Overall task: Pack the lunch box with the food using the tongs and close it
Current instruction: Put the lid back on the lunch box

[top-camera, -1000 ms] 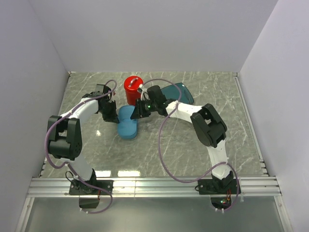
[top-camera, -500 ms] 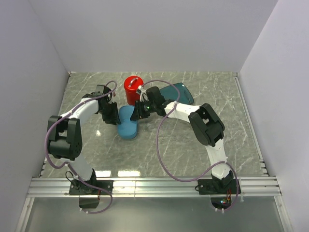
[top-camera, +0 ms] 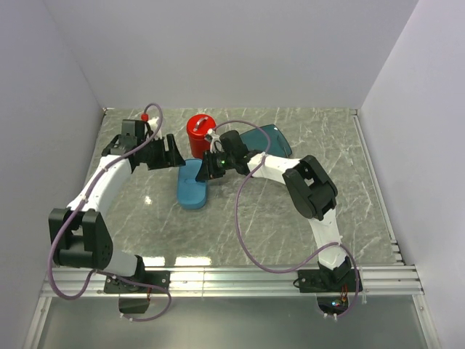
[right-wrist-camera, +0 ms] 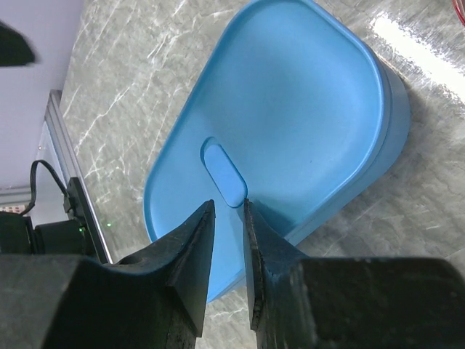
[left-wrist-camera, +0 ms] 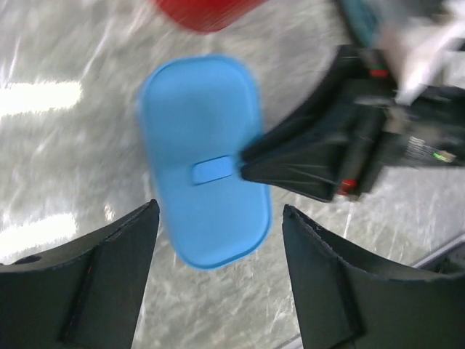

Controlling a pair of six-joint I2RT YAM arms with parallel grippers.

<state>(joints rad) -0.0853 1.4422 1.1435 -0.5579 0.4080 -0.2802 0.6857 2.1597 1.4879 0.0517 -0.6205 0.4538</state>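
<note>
The light-blue lunch box (top-camera: 192, 187) lies on the marble table with its lid (right-wrist-camera: 290, 123) on; the oval recess (right-wrist-camera: 224, 173) faces up. My right gripper (top-camera: 208, 166) rests its tips on the lid just beside the recess, jaws a narrow gap apart with nothing between them (right-wrist-camera: 229, 205). Up and to the left of the box, my left gripper (top-camera: 173, 154) hangs wide open and empty; in its wrist view the box (left-wrist-camera: 205, 156) lies below the spread fingers (left-wrist-camera: 218, 212). No food or tongs are in view.
A red canister (top-camera: 200, 131) stands just behind the box. A dark teal plate (top-camera: 267, 138) lies to its right, partly under the right arm. White walls close in the table on three sides.
My left gripper has gone from shut to wide open and drawn back up and left, away from the box. The right gripper has stayed on the lid.
</note>
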